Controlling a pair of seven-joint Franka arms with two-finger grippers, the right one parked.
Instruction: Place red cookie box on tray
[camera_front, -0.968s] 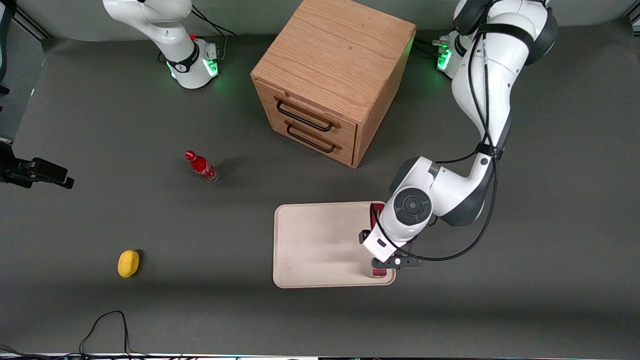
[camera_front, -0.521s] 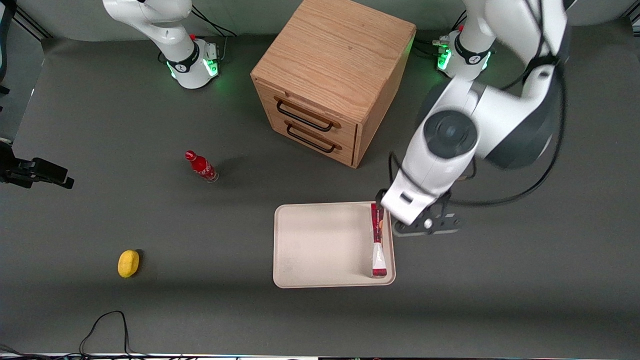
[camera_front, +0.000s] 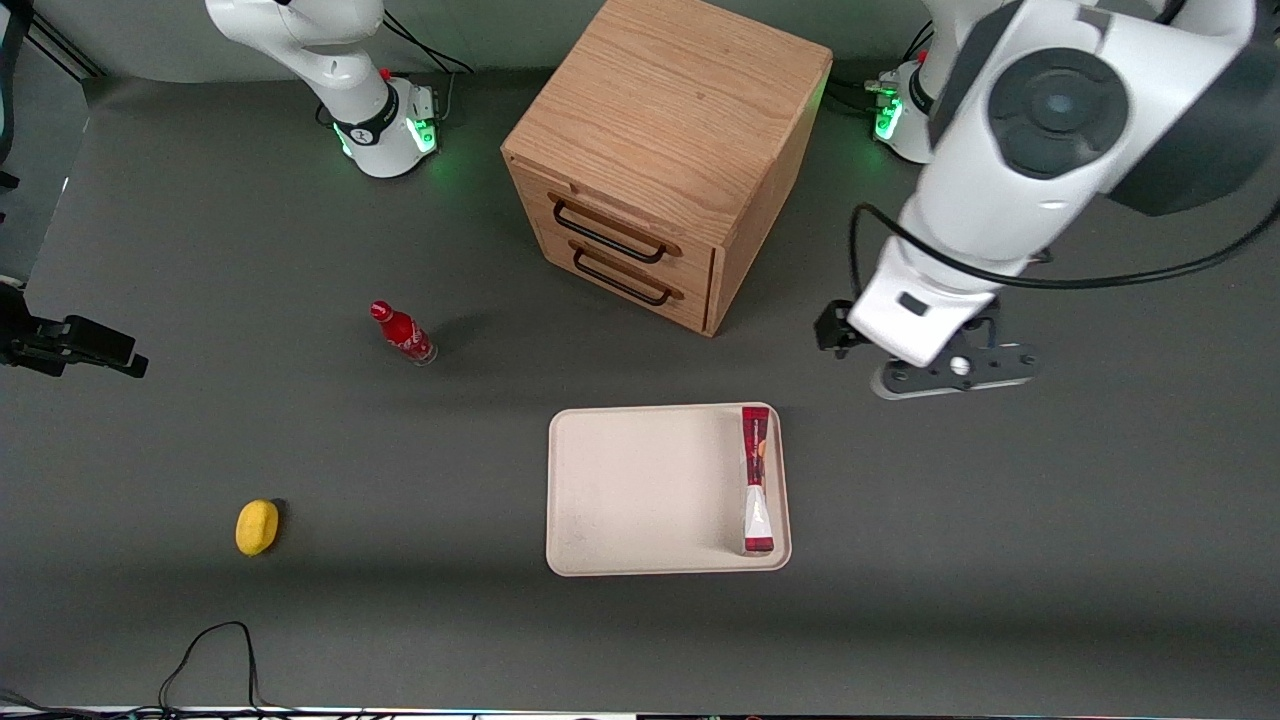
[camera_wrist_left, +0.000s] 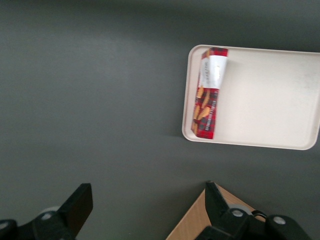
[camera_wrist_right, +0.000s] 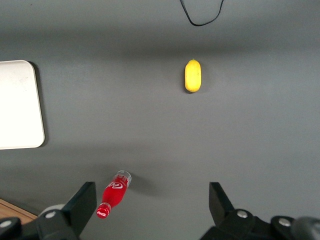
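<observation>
The red cookie box (camera_front: 756, 480) lies flat in the cream tray (camera_front: 640, 490), along the rim nearest the working arm's end, white end nearer the front camera. The left wrist view shows the red cookie box (camera_wrist_left: 208, 95) inside the tray (camera_wrist_left: 270, 100), apart from my fingers. My gripper (camera_front: 900, 345) hangs high above the bare table, farther from the front camera than the tray and beside the cabinet. The gripper (camera_wrist_left: 147, 200) is open, its fingers wide apart with nothing between them.
A wooden drawer cabinet (camera_front: 665, 150) stands farther from the front camera than the tray; its corner (camera_wrist_left: 200, 227) shows by one finger. A small red bottle (camera_front: 402, 332) and a yellow object (camera_front: 257, 527) lie toward the parked arm's end. A black cable (camera_front: 210, 650) loops near the front edge.
My gripper let go of the red cookie box, rose off the tray and moved away from the front camera toward the working arm's base. The box stays on the tray.
</observation>
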